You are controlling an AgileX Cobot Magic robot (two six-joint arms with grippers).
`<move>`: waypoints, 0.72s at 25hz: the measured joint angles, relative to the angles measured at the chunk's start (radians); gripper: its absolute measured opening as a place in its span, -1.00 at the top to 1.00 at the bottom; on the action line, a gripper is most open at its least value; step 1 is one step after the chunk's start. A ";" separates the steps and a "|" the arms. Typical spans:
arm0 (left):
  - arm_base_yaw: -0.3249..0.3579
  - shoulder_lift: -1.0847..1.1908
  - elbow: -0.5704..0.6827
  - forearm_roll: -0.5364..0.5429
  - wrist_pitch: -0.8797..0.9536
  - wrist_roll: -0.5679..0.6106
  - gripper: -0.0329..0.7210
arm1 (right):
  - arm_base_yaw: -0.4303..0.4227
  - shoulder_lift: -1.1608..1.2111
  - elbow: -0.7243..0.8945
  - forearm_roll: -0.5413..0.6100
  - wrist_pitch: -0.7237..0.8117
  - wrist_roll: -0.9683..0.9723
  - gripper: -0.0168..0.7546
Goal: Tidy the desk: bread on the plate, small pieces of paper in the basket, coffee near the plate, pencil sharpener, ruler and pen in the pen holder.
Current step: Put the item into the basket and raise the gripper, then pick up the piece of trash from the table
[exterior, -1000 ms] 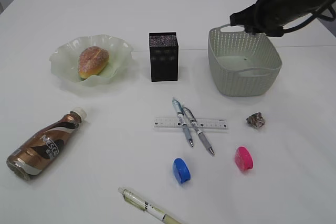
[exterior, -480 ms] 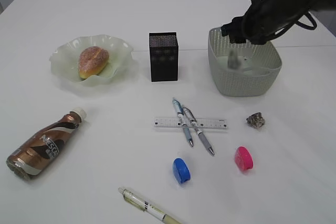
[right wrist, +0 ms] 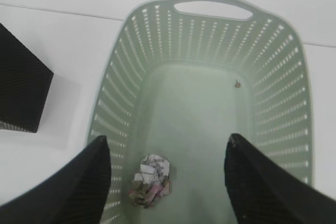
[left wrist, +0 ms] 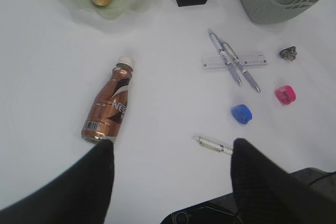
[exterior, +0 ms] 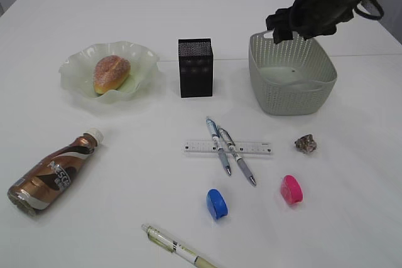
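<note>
My right gripper (exterior: pixel 289 29) (right wrist: pixel 167 142) hangs open over the green basket (exterior: pixel 292 98) (right wrist: pixel 283 77), and a crumpled paper ball (right wrist: pixel 151 180) lies on the basket floor below it. Another paper ball (exterior: pixel 306 144) rests on the table. The bread (exterior: pixel 112 73) sits on the plate (exterior: pixel 141 61). The coffee bottle (exterior: pixel 53 172) lies on its side at front left. Two pens (exterior: pixel 218 145) cross the ruler (exterior: pixel 260 149); a third pen (exterior: pixel 176 248) lies near the front edge. Blue (exterior: pixel 217 203) and pink (exterior: pixel 291 189) sharpeners sit in front. My left gripper (left wrist: pixel 172 145) is open, high above the table.
The black pen holder (exterior: pixel 196 67) stands upright between the plate and the basket. In the right wrist view its corner (right wrist: pixel 21 87) shows left of the basket. The table's far edge runs behind the basket.
My right gripper opened over the basket and the paper ball dropped from it to the basket floor. The other things on the table have not moved.
</note>
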 joint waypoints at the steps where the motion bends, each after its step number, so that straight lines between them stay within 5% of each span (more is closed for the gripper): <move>1: 0.000 0.000 0.000 -0.002 0.000 0.000 -0.43 | 0.000 -0.004 -0.026 0.002 0.036 0.000 -0.42; 10: 0.000 0.000 0.000 -0.002 0.000 0.000 -0.43 | 0.000 -0.034 -0.191 0.002 0.420 -0.027 -0.43; 18: 0.000 0.000 0.000 -0.002 0.000 -0.001 -0.43 | 0.000 -0.045 -0.195 0.037 0.520 -0.053 -0.41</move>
